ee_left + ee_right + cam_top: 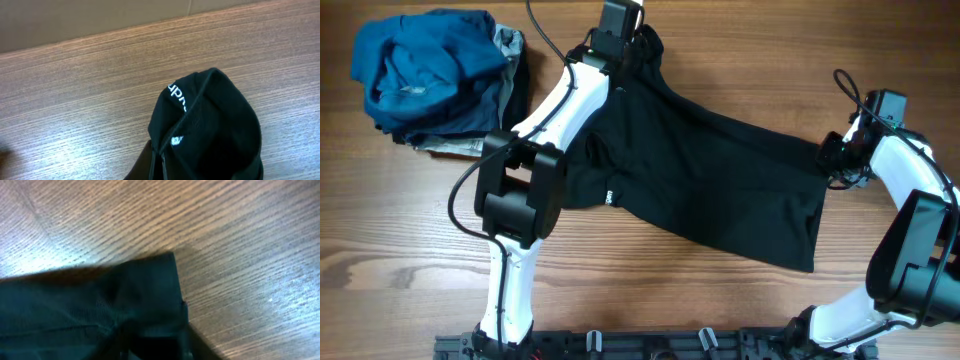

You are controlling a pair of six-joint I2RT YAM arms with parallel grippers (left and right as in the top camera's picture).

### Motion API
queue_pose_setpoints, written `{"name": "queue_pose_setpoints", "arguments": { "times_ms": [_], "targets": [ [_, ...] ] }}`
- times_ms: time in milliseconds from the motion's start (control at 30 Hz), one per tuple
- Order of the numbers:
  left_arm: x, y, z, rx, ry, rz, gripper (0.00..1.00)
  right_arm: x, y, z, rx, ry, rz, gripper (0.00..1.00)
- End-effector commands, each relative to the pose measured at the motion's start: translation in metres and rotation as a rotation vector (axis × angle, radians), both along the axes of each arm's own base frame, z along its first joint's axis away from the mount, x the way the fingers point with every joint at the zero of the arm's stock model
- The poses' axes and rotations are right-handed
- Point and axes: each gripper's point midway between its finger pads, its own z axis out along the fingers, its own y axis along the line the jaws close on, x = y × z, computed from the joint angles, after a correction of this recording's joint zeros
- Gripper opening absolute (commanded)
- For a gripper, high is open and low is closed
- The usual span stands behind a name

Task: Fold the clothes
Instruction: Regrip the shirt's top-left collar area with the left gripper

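The black soft-fabric T-shirt [720,170] lies across the middle of the brown wood-grain tabletop [400,260], running slantwise from the far centre edge down toward the near right, mostly flat with a few shallow wrinkles and a small white mark [608,197] near its left side. Its far end is gathered into a bunch at the left tool [625,45]. In the left wrist view that bunch stands up as a rounded hump of fabric carrying white lettering [176,95] and a small white logo [176,140], and it rises straight out of the tool's dark fingers [150,162] at the bottom of the picture. The left tool is clamped tight on the black soft-fabric T-shirt there. At the opposite end, the right tool [835,160] sits at the shirt's right-hand edge. The right wrist view shows a squared corner of the fabric [160,275] lying on the wood right at one dark finger [184,330], but the cloth hides the jaws, so I cannot tell whether this tool grips it or how far apart the jaws stand. Well apart from the shirt, in the far left corner, a crumpled bright blue garment [420,65] tops a small pile, with a grey-and-white garment [506,42] showing at its right side.
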Motion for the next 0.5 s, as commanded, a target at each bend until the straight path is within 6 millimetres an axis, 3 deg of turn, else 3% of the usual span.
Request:
{"name": "queue_pose_setpoints", "arguments": {
  "times_ms": [0,100,167,333,467],
  "targets": [
    [0.004,0.004,0.019,-0.008,-0.032,0.027,0.04,0.010,-0.002,-0.002,0.000,-0.023,0.004,0.08],
    [0.006,0.009,0.020,-0.011,-0.038,0.037,0.04,0.019,0.000,0.002,0.016,-0.060,0.013,0.04],
    [0.011,0.021,0.026,-0.015,-0.042,0.060,0.04,0.035,0.000,0.016,0.024,-0.107,0.028,0.04],
    [0.009,0.052,0.082,-0.038,-0.085,0.108,0.04,0.072,-0.002,0.071,0.028,-0.210,0.092,0.04],
    [-0.003,0.057,0.078,-0.006,-0.031,0.100,0.04,0.079,0.007,0.084,0.068,-0.240,0.158,0.04]
  ]
}}
